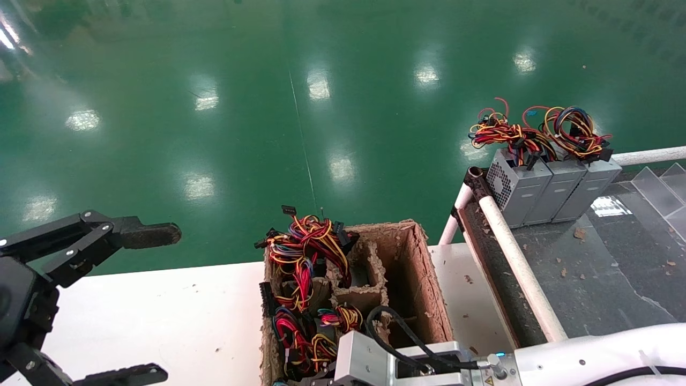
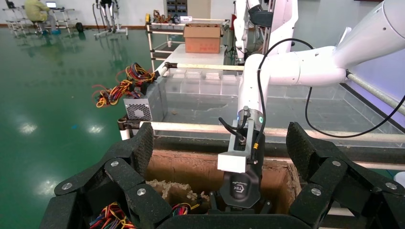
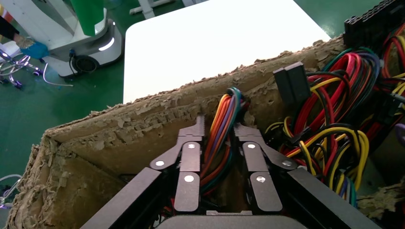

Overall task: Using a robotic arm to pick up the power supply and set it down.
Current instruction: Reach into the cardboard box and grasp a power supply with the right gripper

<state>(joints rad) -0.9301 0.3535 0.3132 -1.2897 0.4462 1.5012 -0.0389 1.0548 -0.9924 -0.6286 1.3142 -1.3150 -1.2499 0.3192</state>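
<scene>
Right end effector [image 3: 219, 131], black multi-finger unit on the white-silver robotic arm [image 1: 589, 348], is down inside the torn brown cardboard box [image 1: 423, 284] at 6 o'clock of the head view, fingers closing on the red-orange-yellow wire bundle [image 3: 220, 138] of a grey metal power supply; its body is hidden. Judgement: wires are the only reachable handle. Box walls crowd the lift. Three grey units [image 1: 554, 187] sit at 2 o'clock. Left end effector [image 1: 80, 300], spread, parked over the white desk [image 1: 177, 311] at 8 o'clock.

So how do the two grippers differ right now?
The right gripper is down in the cardboard box, fingers closing around a wire bundle; the left gripper hovers over the white table, wide open and empty. Both have black fingers.
</scene>
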